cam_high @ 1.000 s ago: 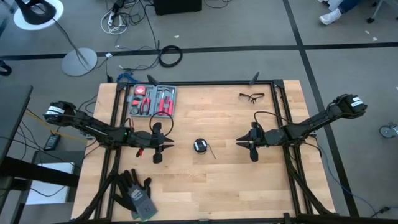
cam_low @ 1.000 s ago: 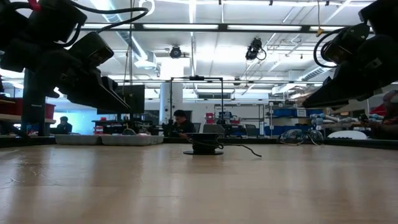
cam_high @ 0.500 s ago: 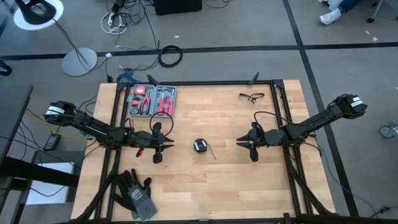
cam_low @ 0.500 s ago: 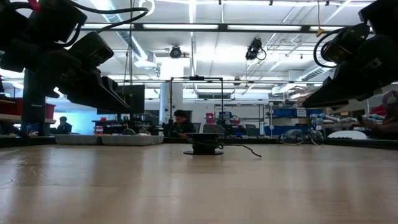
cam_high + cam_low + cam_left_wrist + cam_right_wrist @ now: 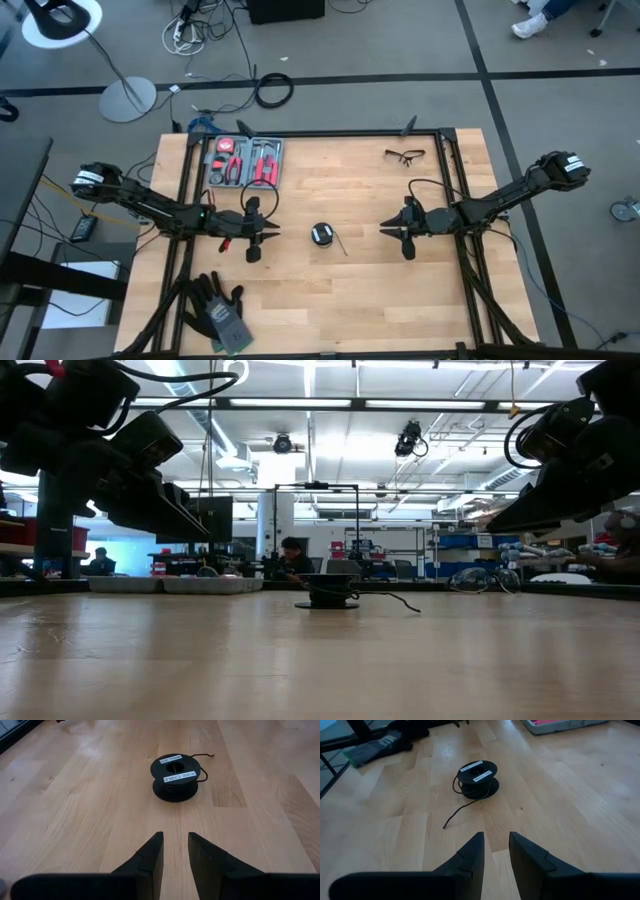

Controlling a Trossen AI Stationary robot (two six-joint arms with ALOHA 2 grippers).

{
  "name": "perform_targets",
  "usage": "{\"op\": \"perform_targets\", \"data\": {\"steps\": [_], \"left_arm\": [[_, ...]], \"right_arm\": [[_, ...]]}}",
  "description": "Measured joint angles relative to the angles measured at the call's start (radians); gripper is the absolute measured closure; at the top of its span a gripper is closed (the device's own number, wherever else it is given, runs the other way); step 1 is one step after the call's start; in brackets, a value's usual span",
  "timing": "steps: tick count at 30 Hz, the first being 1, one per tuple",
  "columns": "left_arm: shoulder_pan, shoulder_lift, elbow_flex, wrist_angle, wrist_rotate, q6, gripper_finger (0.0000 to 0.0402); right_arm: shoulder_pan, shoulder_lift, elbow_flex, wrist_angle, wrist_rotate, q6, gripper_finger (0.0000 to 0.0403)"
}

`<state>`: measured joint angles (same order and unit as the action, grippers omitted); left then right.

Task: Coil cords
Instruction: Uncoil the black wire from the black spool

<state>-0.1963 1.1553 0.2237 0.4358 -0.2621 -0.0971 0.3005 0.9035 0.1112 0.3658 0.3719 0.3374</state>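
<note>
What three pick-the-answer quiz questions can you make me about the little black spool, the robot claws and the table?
1. Where is the small round black spool of thin black wire?
A. near the middle of the light wooden table, between the two grippers
B. inside the grey tool tray
C. on the floor

2. How many white labels show on top of the spool?
A. none
B. two
C. five

3. What is the loose end of the wire doing?
A. clamped in the right gripper
C. knotted around the glasses
B. lying free on the wood

Answers: 1 A, the high view shows it between the left gripper and the right gripper. 2 B, the left wrist view shows two. 3 B, the right wrist view shows the end on bare wood, with nothing touching it.
</note>
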Motion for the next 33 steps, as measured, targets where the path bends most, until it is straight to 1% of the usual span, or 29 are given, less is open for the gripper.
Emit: {"op": "perform_targets", "data": {"steps": [18, 24, 33], "left_arm": [[0.0, 0.0, 0.0, -0.001, 0.0, 0.0, 0.031], [0.0, 0.0, 0.0, -0.001, 0.0, 0.038, 0.031], [0.0, 0.0, 0.0, -0.001, 0.0, 0.041, 0.031]], "right_arm": [[0.0, 0.0, 0.0, 0.0, 0.0, 0.0, 0.0312], [0.0, 0.0, 0.0, 0.0, 0.0, 0.0, 0.0312], [0.0, 0.0, 0.0, 0.0, 0.0, 0.0, 0.0312]]}}
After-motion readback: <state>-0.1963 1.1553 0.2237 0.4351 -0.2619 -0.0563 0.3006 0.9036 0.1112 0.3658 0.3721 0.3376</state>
